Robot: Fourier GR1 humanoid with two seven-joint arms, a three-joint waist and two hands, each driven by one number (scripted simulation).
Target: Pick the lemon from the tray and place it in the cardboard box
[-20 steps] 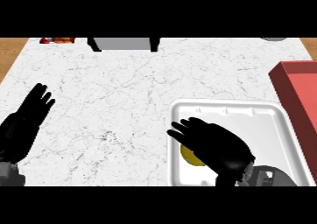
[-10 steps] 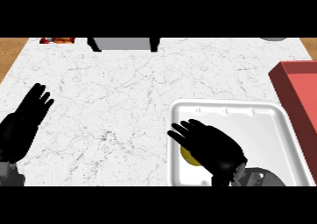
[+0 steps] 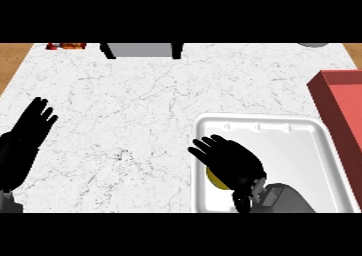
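Head view, one frame.

1. Counter (image 3: pixel 140 100): white marbled top, fills most of the view.
2. Tray (image 3: pixel 306 123): white, rounded corners, raised rim. Sits at the counter's near right corner; its near end is cut off by the view's lower edge.
3. Lemon (image 3: pixel 215 181): yellow, only a small crescent shows. Lies inside the tray by its left rim, toward the near-left corner, mostly hidden under the right hand.
4. Right hand (image 3: pixel 230 159): black, on a grey forearm coming in from the lower edge. Palm down over the tray's left part, directly above the lemon. Fingers spread and fairly straight, pointing to the far left, not curled round anything. Contact w/ lemon: cannot tell.
5. Left hand (image 3: pixel 25 136): black, near the counter's left edge. Fingers straight and together, pointing away; released, holding nothing, resting.
6. Box (image 3: pixel 348 112): red walls, at the counter's right edge, just beside the tray's far right corner, partly out of view.
7. Grey block (image 3: pixel 143 49): at the far edge, left of centre, black uprights either side.
8. Small red-orange item (image 3: pixel 66 46): far left corner, too small to identify.
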